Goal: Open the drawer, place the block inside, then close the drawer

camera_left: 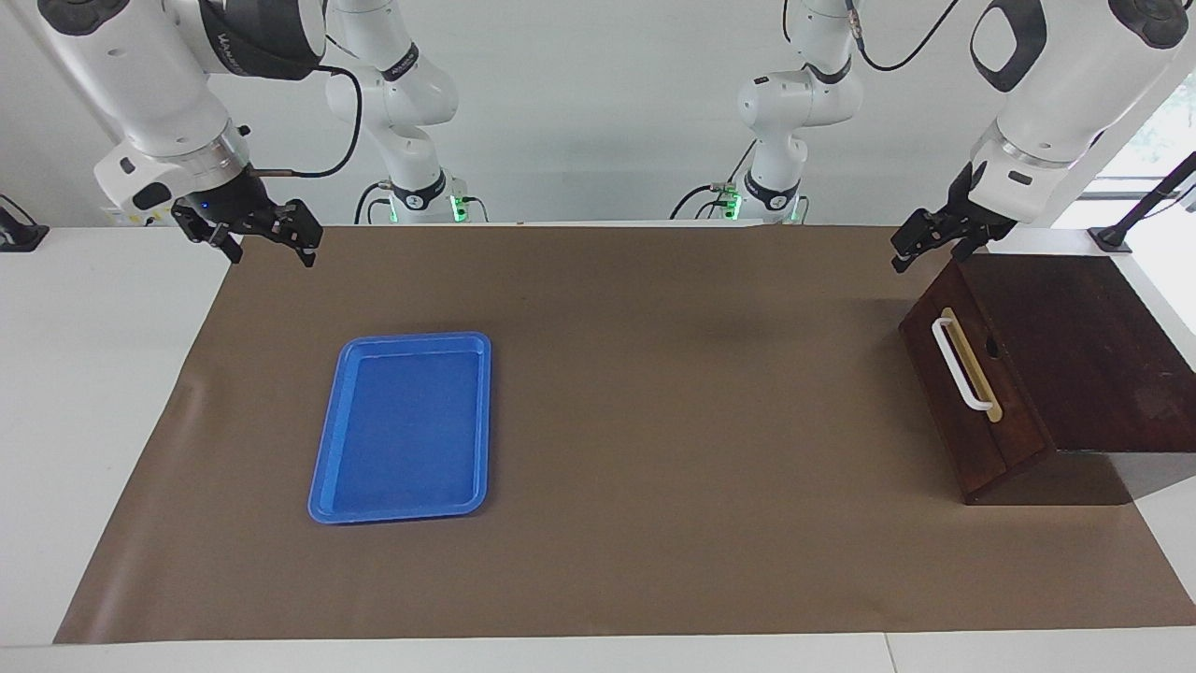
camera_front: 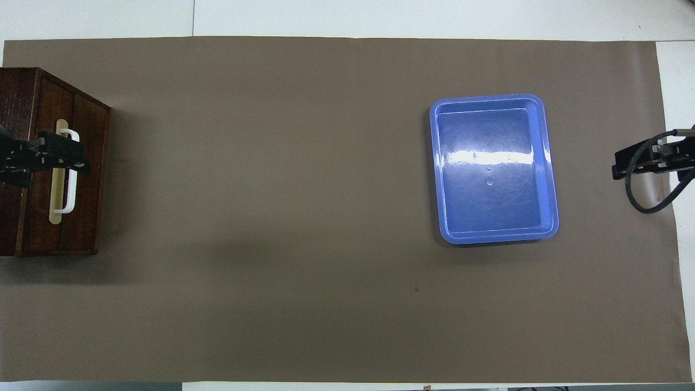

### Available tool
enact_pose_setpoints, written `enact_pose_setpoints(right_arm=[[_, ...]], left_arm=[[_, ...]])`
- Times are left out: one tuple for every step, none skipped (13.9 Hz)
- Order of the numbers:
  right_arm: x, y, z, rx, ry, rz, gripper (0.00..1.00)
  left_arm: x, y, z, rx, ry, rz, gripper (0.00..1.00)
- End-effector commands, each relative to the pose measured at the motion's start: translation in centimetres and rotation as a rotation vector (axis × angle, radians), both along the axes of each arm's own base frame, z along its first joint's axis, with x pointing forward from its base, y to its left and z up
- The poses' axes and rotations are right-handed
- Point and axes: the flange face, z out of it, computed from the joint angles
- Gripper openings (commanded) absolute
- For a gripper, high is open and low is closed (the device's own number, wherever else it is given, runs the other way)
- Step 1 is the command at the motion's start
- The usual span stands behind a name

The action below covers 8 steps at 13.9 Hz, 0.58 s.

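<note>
The drawer (camera_left: 939, 393) is shut in its dark brown wooden box (camera_left: 1074, 346) at the left arm's end of the table. Its white bar handle (camera_left: 962, 366) faces the middle of the table. The drawer (camera_front: 87, 179) and handle (camera_front: 69, 174) also show in the overhead view. My left gripper (camera_left: 928, 254) is open and empty, up in the air by the box's upper front edge. In the overhead view the left gripper (camera_front: 80, 157) covers part of the handle. My right gripper (camera_left: 268, 241) is open and empty, raised over the mat's edge; it also shows in the overhead view (camera_front: 619, 164). The yellow block is out of view.
A flat blue tray (camera_left: 402, 425) lies empty on the brown mat (camera_left: 654, 421) toward the right arm's end; it also shows in the overhead view (camera_front: 491, 168). White table (camera_left: 84, 374) borders the mat.
</note>
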Motion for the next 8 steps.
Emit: enact_pose_setpoints(right_arm=[[-0.4,-0.25,0.15,0.02,0.007,-0.023,1.0],[-0.4,-0.16,0.15,0.02,0.007,-0.023,1.0],[-0.4,-0.16,0.15,0.02,0.007,-0.022,1.0],[-0.4,-0.25,0.15,0.02,0.007,-0.023,1.0],[-0.4,-0.25,0.15,0.02,0.007,-0.023,1.0],[-0.41,-0.33,0.15,0.02,0.007,-0.025,1.0],[-0.4,-0.25,0.15,0.02,0.007,-0.025,1.0],[-0.43,-0.33,0.07,0.02,0.01,-0.026,1.0]], left_arm=[[0.15,-0.5,0.39,-0.012,-0.025,-0.039,1.0],[0.3,-0.42,0.46,-0.014,-0.036,-0.085,1.0],[0.3,-0.44,0.54,-0.018,-0.035,-0.132,1.0],[0.19,-0.54,0.51,-0.02,-0.031,-0.148,1.0],[0.19,-0.54,0.51,-0.02,-0.03,-0.145,1.0],[0.12,-0.54,0.46,-0.02,-0.025,-0.15,1.0],[0.11,-0.45,0.45,-0.02,-0.023,-0.149,1.0],[0.09,-0.27,0.62,-0.019,-0.023,-0.147,1.0]])
